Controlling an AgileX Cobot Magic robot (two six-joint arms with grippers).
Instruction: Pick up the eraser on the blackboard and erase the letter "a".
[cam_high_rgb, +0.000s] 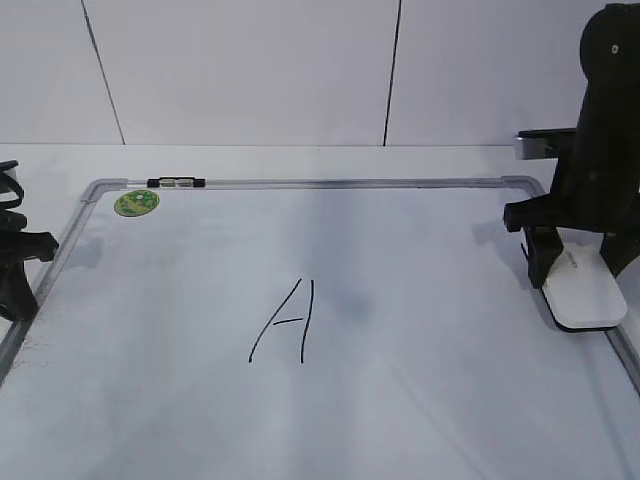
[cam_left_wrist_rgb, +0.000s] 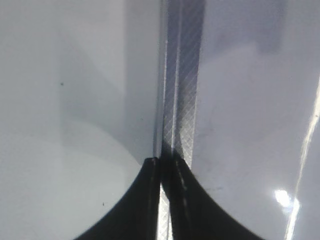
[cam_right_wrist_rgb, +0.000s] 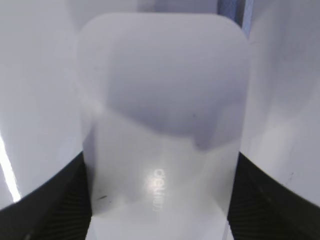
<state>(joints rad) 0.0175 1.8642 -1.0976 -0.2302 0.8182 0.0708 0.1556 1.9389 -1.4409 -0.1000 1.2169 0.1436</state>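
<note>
The bare white surface of the blackboard (cam_high_rgb: 420, 400) fills the bottom of the exterior view, nearest the camera. A tall capital "A" (cam_high_rgb: 285, 322) is written at the centre of the frame. No small letter "a" shows anywhere on the board in these pictures, so the capital seems the one still to be erased, as far as I can judge.

The eraser (cam_high_rgb: 583, 290) lies at the right edge of the frame, over the board's grey rim. The right gripper (cam_high_rgb: 560, 268) stands over its far end. In the right wrist view the eraser (cam_right_wrist_rgb: 162, 120) fills the gap between the two dark fingers (cam_right_wrist_rgb: 55, 200), which sit against its long sides; whether they press it or only flank it I cannot tell.

The eraser looks a stiff, light plastic block with a smooth, glossy top that could slip. The long side walls, near the middle, seem the best place to grip, keeping the felt face flat on the board.

The left gripper (cam_high_rgb: 20, 262) rests at the left edge of the frame over the board's rim, well apart from the eraser. In the left wrist view the left gripper (cam_left_wrist_rgb: 161, 165) has its tips together, holding nothing.

At the upper left, a marker pen (cam_high_rgb: 176, 182) lies on the top rim beside a green sticker (cam_high_rgb: 136, 203).
</note>
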